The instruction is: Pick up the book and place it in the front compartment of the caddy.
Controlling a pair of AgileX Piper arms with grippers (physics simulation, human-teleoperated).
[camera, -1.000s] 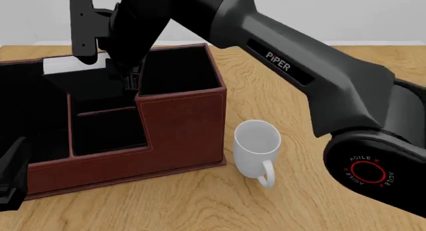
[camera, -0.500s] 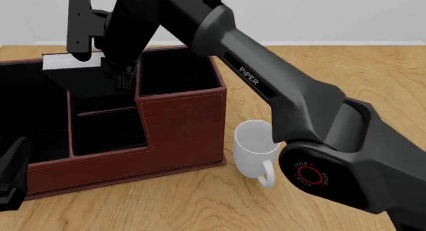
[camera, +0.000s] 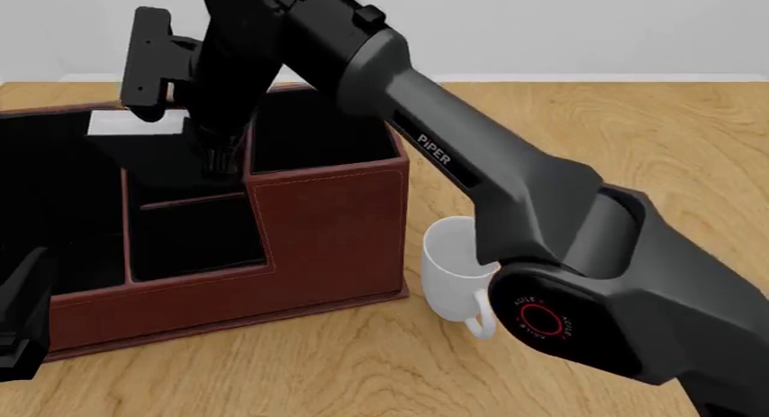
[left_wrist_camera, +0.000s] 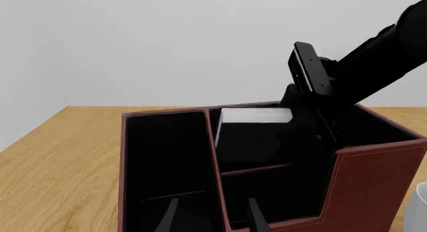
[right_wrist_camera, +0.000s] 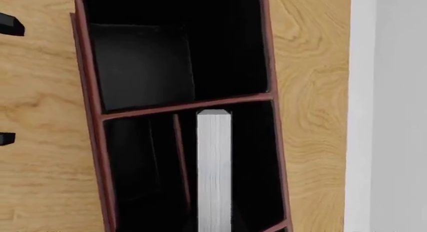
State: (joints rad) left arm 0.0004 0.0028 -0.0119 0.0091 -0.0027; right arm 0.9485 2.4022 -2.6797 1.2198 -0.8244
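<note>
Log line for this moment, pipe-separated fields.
right gripper: over caddy, jaw state unclear | book: upright in caddy cell, page edges up | left gripper: open, idle | mug: beside caddy

I see the book standing upright inside the caddy, in a cell behind the low front one, its pale page edges facing up and its black covers merging with the black lining. The red-brown caddy sits on the worktop, stepped wall towards me.

Red-brown caddy, black-lined; black book, white mug.
</note>
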